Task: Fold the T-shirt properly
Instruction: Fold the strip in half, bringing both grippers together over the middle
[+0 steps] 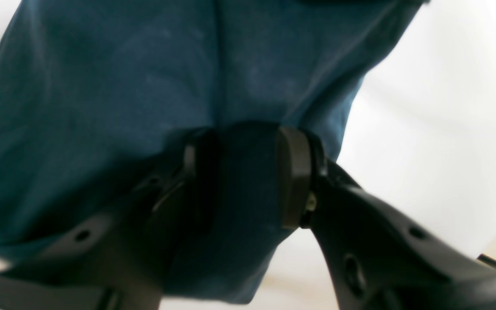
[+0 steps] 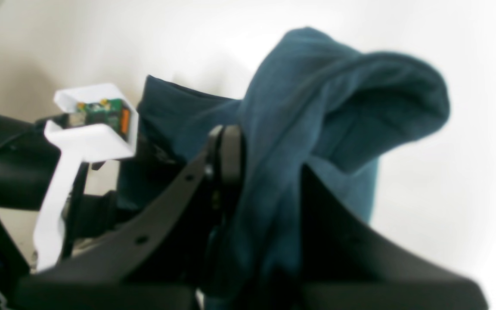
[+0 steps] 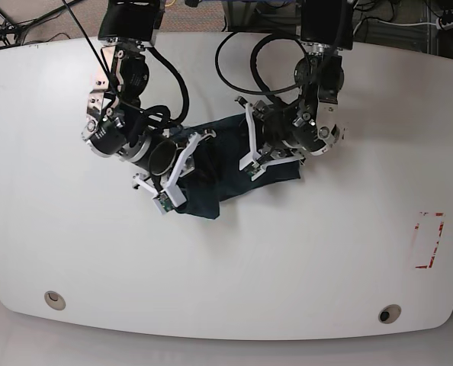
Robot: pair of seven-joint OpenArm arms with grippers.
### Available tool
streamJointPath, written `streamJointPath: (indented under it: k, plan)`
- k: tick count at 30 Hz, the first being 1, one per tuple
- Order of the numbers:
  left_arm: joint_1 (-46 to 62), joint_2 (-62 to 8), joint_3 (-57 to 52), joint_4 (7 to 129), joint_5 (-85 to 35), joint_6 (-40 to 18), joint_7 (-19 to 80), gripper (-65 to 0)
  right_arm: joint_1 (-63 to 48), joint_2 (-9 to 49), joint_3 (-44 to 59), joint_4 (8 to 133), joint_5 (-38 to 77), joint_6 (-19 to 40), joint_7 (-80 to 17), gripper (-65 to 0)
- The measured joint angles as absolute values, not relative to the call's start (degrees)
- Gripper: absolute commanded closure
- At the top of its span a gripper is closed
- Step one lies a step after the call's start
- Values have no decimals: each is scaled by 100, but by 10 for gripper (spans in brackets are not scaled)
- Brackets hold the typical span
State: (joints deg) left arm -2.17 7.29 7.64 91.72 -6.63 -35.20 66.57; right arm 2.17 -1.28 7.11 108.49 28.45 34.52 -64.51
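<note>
The T-shirt [image 3: 211,164] sits bunched up near the middle of the white surface [image 3: 74,252], strung between the two arms. The left pincer [image 1: 239,172] is partly closed with a thick fold of dark cloth between its pads. The right pincer [image 2: 265,172] is clamped nearly tight on a bunch of cloth that flops over its top, though that wrist view is blurry.

Matt cloth T-shirt [image 1: 101,107] (soft); glossy white table [image 3: 287,267].
</note>
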Motion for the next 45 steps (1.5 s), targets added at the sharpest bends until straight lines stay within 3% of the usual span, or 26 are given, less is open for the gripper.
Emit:
streamJointPath:
  k: [6, 15, 29, 45]
  plan:
    - [-224, 731, 668, 9590, -856, -3522, 6659, -228, 226, -139, 593, 10820, 2891, 3389, -6287, -6]
    - [-342, 528, -169, 9889, -2167, -3557, 6659, -329, 233, -104, 615, 10820, 2853, 3304, -6305, -6]
    - [709, -895, -1210, 10158, -4425, -3518, 6635, -319, 252, -113, 626, 10825, 2875, 3304, -6305, -6]
    - [495, -882, -821, 9207, -4469, -3518, 6287, -318, 257, -143, 338, 10825, 2838, 3301, -6305, -6]
